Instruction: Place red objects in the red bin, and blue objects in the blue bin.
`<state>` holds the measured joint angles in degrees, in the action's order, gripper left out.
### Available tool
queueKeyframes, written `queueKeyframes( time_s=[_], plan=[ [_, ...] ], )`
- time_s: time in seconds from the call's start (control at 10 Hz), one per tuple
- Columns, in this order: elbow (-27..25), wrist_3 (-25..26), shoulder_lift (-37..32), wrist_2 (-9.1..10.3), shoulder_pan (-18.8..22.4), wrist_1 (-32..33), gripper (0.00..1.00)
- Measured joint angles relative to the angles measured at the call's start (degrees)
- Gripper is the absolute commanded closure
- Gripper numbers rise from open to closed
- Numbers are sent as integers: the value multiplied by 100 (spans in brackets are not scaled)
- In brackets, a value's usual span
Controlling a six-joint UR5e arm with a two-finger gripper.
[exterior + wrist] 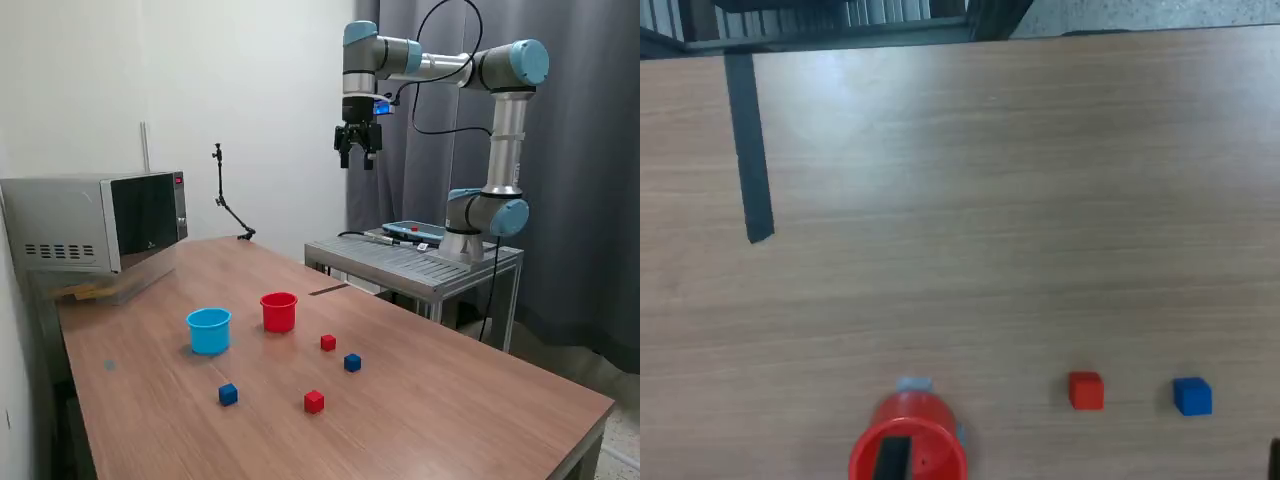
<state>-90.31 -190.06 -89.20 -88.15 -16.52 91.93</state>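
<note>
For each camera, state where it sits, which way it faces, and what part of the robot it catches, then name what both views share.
Exterior view: off the arm, above one table corner, looking across the table at cups, cubes, microwave; whole arm and raised hand show.
Wrist view: on the wrist, high up, looking down at the tabletop; only the gripper's fingertips show.
Shared: red cup, one red cube, one blue cube.
</note>
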Motion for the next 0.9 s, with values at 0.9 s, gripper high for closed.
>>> queueKeyframes(
  time_s=[0.9],
  plan=[
    [-20, 4, -7, 0, 0, 80, 0]
  ],
)
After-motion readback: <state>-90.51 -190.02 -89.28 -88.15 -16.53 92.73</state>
